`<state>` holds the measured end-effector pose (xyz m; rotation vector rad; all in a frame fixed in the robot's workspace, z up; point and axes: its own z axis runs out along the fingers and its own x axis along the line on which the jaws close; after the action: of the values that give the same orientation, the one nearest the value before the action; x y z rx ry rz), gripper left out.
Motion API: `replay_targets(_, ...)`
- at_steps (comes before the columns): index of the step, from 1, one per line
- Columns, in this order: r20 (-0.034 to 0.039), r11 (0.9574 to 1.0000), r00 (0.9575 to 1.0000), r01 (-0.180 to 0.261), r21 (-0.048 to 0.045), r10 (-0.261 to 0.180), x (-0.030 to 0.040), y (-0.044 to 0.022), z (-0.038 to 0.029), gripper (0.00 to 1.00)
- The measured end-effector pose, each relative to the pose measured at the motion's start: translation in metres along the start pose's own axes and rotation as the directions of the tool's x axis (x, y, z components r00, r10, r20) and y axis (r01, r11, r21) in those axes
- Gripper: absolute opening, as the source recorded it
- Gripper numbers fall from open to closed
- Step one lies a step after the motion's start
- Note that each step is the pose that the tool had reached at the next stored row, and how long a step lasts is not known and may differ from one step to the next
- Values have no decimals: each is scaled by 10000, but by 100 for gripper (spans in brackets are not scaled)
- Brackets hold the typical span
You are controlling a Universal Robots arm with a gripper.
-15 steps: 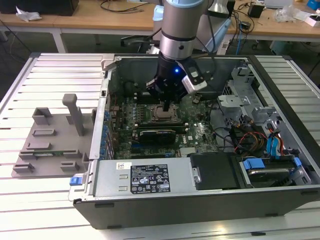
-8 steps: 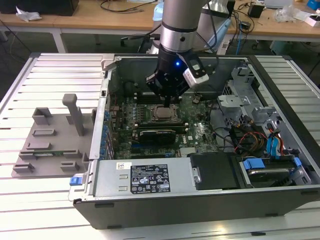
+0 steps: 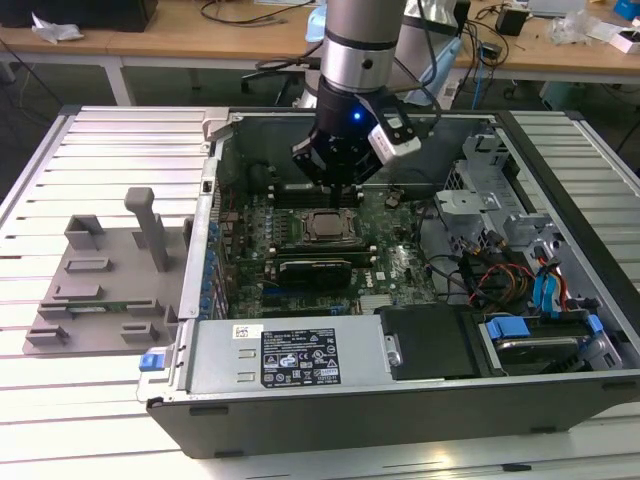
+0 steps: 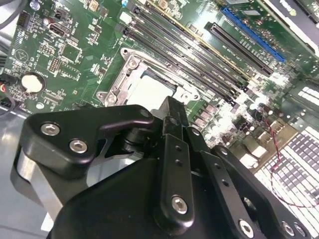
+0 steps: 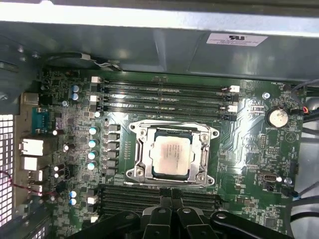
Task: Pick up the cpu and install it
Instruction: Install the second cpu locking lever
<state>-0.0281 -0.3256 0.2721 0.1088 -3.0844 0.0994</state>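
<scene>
The cpu [image 5: 171, 155] lies flat in the silvery socket frame [image 5: 204, 164] at the middle of the green motherboard [image 5: 244, 144], its silvery lid up, and in the exterior view the grey fixture tray [image 3: 100, 290] lies on the slatted surface [image 3: 110, 150] at about 9 o'clock of the open computer case [image 3: 300, 400]. The gripper [image 3: 340, 182] hangs just above the cpu at about 12 o'clock; it is together. I judge the chip light, stiff, smooth-lidded and fragile underneath, best taken by two opposite edges.
</scene>
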Motion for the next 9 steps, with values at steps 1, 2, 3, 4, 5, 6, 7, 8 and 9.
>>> replay_targets(1, -1, 10000, 10000, 1, 3, -1, 1, -1, -16, 11)
replay_targets(2, 0, 10000, 10000, 0, 2, 0, 2, -2, -30, 11)
replay_targets(3, 0, 10000, 10000, 0, 2, 0, 3, -3, -45, 11)
replay_targets(4, 0, 10000, 10000, 0, 2, 0, 4, -4, -66, 11)
replay_targets(5, 0, 10000, 10000, 0, 2, 0, 5, -5, -86, 11)
replay_targets(6, 0, 10000, 10000, -1, 2, 1, 7, -7, -121, 11)
replay_targets(7, 0, 10000, 10000, -1, 3, 1, 11, -11, -185, 11)
replay_targets(8, 0, 10000, 10000, -1, 3, 1, 12, -13, -215, 11)
replay_targets(9, 0, 10000, 10000, -1, 2, 1, 13, -14, -235, 11)
